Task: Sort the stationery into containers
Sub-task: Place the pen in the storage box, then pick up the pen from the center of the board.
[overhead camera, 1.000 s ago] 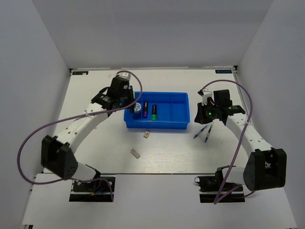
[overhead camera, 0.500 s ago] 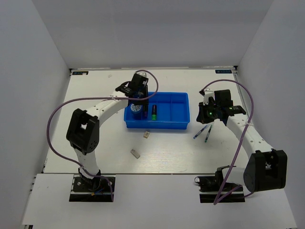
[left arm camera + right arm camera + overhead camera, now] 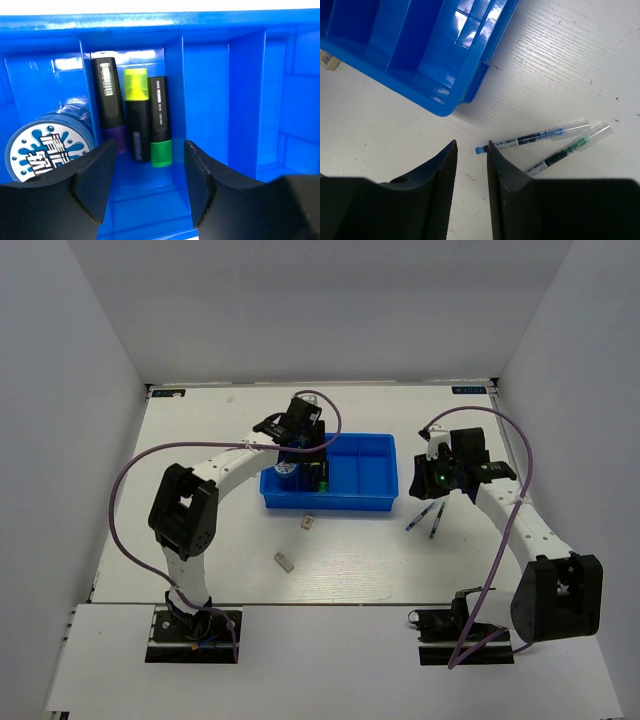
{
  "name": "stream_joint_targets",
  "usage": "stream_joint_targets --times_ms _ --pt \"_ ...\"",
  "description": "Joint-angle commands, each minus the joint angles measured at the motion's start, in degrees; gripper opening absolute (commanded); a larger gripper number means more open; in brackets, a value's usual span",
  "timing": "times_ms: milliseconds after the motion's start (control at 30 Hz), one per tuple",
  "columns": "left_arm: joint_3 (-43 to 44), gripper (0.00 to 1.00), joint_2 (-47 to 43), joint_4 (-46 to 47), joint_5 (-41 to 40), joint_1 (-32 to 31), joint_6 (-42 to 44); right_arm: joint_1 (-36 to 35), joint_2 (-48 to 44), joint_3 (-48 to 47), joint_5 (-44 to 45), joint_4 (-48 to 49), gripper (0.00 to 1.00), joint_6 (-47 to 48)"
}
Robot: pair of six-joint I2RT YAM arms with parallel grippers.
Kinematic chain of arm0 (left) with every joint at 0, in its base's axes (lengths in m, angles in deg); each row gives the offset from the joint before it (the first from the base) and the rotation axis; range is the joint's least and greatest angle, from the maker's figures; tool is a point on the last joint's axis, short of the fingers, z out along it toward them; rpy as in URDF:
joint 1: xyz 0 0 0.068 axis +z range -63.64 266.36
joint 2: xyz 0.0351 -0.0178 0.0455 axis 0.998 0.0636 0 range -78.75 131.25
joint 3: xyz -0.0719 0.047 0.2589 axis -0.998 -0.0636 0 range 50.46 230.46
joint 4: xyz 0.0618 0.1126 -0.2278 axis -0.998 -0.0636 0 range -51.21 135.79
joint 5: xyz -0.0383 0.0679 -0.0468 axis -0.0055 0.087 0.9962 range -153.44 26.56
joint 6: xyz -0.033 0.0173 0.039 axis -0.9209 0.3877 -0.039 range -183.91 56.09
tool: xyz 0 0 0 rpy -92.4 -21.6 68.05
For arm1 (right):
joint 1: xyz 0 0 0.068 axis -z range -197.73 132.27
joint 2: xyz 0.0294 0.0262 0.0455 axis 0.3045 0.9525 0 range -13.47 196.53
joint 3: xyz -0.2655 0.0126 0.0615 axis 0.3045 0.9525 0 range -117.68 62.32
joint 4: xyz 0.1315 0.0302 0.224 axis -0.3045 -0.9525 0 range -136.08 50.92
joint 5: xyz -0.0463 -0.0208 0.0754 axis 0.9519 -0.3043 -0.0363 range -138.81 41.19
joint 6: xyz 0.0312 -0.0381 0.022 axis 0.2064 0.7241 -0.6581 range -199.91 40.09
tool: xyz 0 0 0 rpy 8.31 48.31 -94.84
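Moved a little right and down in the last second, my left arm still reaches over the blue tray (image 3: 365, 465) from off its left end. My right arm has hardly shifted.

Below my left gripper (image 3: 148, 150) the tray is glossy moulded plastic, with straight dividers making four long compartments. Three stubby black markers lie side by side in the second one, just beyond my fingertips: a purple-ended one (image 3: 111, 112), a yellow-capped one (image 3: 136, 120) and a green-ended one (image 3: 159, 122). Left of them the round blue-and-white disc (image 3: 45, 152) leans against the divider. The two compartments to the right of my fingers show only bare floor. My left jaws stand apart with nothing between them, and the wrist is pitched down into the tray.

My right gripper (image 3: 472, 147) hangs low over the scuffed white table (image 3: 560, 60), off the tray's rounded corner. Its jaws are parted by a narrow slit and grasp nothing. The tip of a thin clear-barrelled blue pen (image 3: 535, 136) sits just ahead of that slit, and a green-inked pen (image 3: 570, 147) lies alongside it.

Two small beige erasers (image 3: 308, 523) (image 3: 284, 561) rest on open table nearer my bases.
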Motion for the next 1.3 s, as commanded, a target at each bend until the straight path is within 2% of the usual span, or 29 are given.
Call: stream_joint_targets --times_ms 0,33,100,133,167,200,267,300,333,367,400,433,500,533,567,600,667,733,833,1033,1267 --pt "2.49 0.67 -2.38 0.10 -0.53 -0.21 0.36 0.79 -0.33 -2.14 0.47 0.53 0.34 -0.11" --pt "2.75 0.63 -2.73 0.27 -0.62 -0.39 0.45 1.14 -0.25 -2.31 1.07 0.27 0.32 -0.29" --pt "2.14 0.51 -5.18 0.70 -0.27 -0.74 0.63 1.41 -0.51 -2.40 2.13 0.27 0.25 -0.81" --pt "0.83 0.43 -6.15 0.88 -0.27 -1.35 0.89 1.85 -0.60 -2.49 4.31 0.18 0.13 -1.25" --pt "0.29 0.23 -8.34 1.06 -0.35 -1.70 1.33 2.02 -0.77 -2.23 5.29 0.18 0.04 -1.51" --pt "-0.15 0.14 -9.58 0.63 -0.44 -2.49 2.03 2.20 -0.86 -2.31 7.65 0.10 0.00 -1.60" --pt "-3.91 0.04 -15.55 0.36 -0.71 -3.64 4.40 2.90 -0.51 -2.75 10.47 -1.82 0.00 -2.31" --pt "-5.23 0.04 -17.39 -1.38 -0.97 -4.25 4.93 3.25 -0.25 -2.92 11.88 -2.36 0.00 -2.57" --pt "-8.38 0.07 -23.59 -1.75 -1.49 -4.60 6.42 3.78 0.19 -2.75 12.41 -2.71 0.00 -2.92" --pt "-9.89 0.17 -25.91 -2.27 -1.84 -4.35 6.78 3.96 0.46 -2.58 13.98 -3.76 0.00 -3.18" --pt "-13.82 0.62 -28.02 -4.54 -2.54 -4.34 7.04 4.31 0.72 -2.05 14.44 -4.12 0.00 -3.71" --pt "-17.86 0.78 -35.53 -5.61 -3.33 -3.74 7.39 4.14 2.11 -2.05 14.96 -4.73 0.00 -4.15" --pt "-24.62 0.99 -43.20 -7.89 -8.43 -1.89 7.40 4.66 3.35 -2.14 16.55 -7.45 0.07 -5.21" --pt "-29.28 0.99 -45.69 -7.99 -9.48 -0.23 7.66 4.75 3.62 -2.05 16.98 -8.07 0.10 -5.47" --pt "-31.24 0.99 -52.59 -7.99 -10.02 1.87 7.92 4.75 4.14 -1.00 17.69 -8.17 0.13 -5.65" --pt "-35.27 0.99 -54.57 -8.34 -10.11 2.85 8.36 4.84 4.50 -0.47 17.61 -8.34 0.22 -5.65" --pt "-39.43 0.99 -60.52 -8.69 -9.85 6.54 8.54 4.84 5.29 0.76 17.60 -8.34 0.29 -7.14" --pt "-43.99 0.99 -62.49 -8.00 -9.58 8.04 8.37 4.84 6.08 1.73 17.60 -7.82 0.35 -7.05" --pt "-48.04 0.99 -65.74 -6.67 -10.11 9.70 8.28 4.57 8.71 1.29 20.93 -7.20 0.35 -8.37" --pt "-49.02 0.99 -66.90 -6.15 -6.07 12.79 6.78 4.49 14.86 -0.03 24.10 -6.94 0.35 -10.39" --pt "-48.84 0.99 -66.80 -6.50 -5.80 12.79 6.69 4.23 17.77 -0.29 24.99 -4.74 0.33 -12.76"
